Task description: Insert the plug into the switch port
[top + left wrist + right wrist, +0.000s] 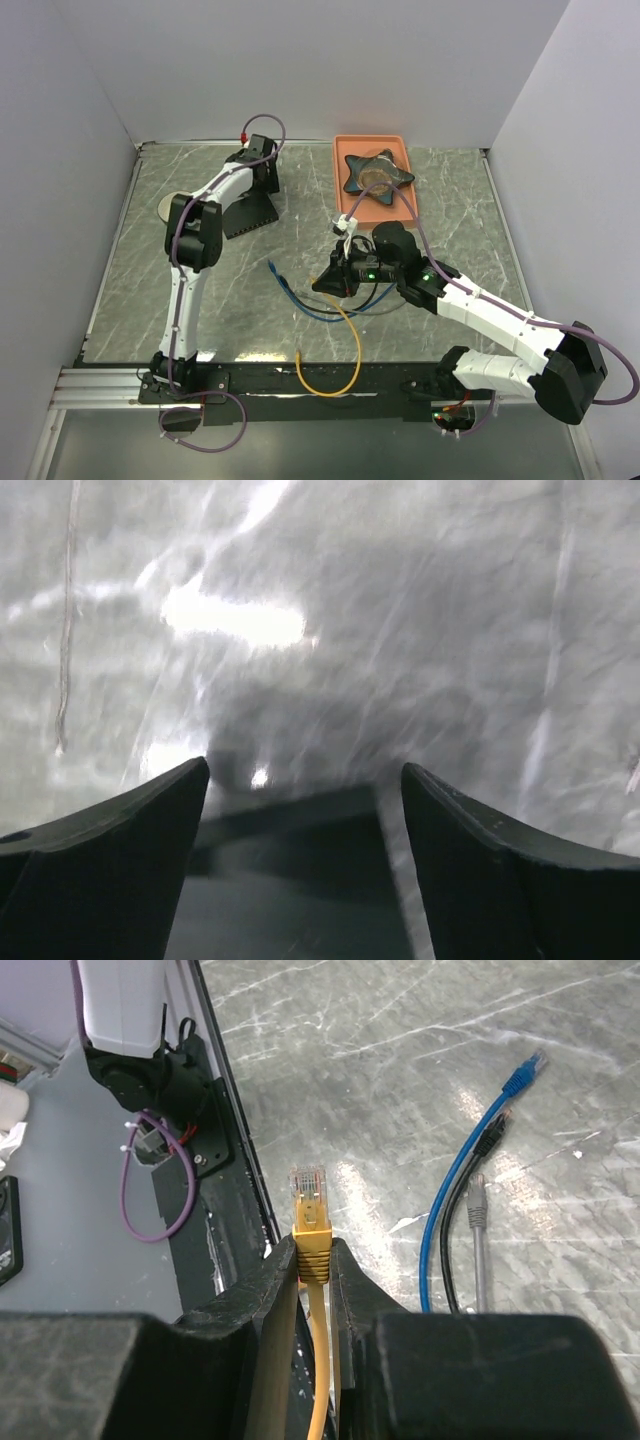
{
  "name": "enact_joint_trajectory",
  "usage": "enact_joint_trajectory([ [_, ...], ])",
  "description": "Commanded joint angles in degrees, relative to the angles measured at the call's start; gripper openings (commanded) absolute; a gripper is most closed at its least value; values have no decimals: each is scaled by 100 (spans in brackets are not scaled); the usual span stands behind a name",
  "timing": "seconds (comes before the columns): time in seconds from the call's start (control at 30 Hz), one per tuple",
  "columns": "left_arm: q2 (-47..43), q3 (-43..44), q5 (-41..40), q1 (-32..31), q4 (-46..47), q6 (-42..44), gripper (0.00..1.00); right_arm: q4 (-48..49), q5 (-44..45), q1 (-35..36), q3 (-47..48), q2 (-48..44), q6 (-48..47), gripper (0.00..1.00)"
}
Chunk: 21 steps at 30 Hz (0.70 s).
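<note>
The black switch box (250, 212) lies flat at the back left; its small ports show in a row along the near edge. My left gripper (263, 178) hovers over the box's far end. In the blurred left wrist view it (305, 780) is open, with the dark box (300, 880) low between the fingers and not gripped. My right gripper (335, 280) is at the table's middle. In the right wrist view it (313, 1255) is shut on the yellow cable's boot, and the clear plug (308, 1185) sticks out past the fingertips. The yellow cable (350, 345) loops toward the near edge.
Blue (470, 1150), black and grey (477, 1205) cables lie loose beneath the right gripper (290, 290). An orange tray (345, 150) at the back holds a dark star-shaped object (377, 175). A grey disc (163, 208) lies beside the left arm. White walls enclose the table.
</note>
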Motion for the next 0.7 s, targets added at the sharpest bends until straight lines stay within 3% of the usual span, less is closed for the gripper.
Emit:
enact_joint_trajectory([
  [0.0,366,289,-53,-6,-546,173,82,28,52,58,385,37,-87,0],
  [0.13,138,-342,123,21,-284,103,65,45,69,58,403,54,-96,0],
  [0.67,-1329,-2971,703,12,165,-512,66,28,8,102,438,221,-114,0],
])
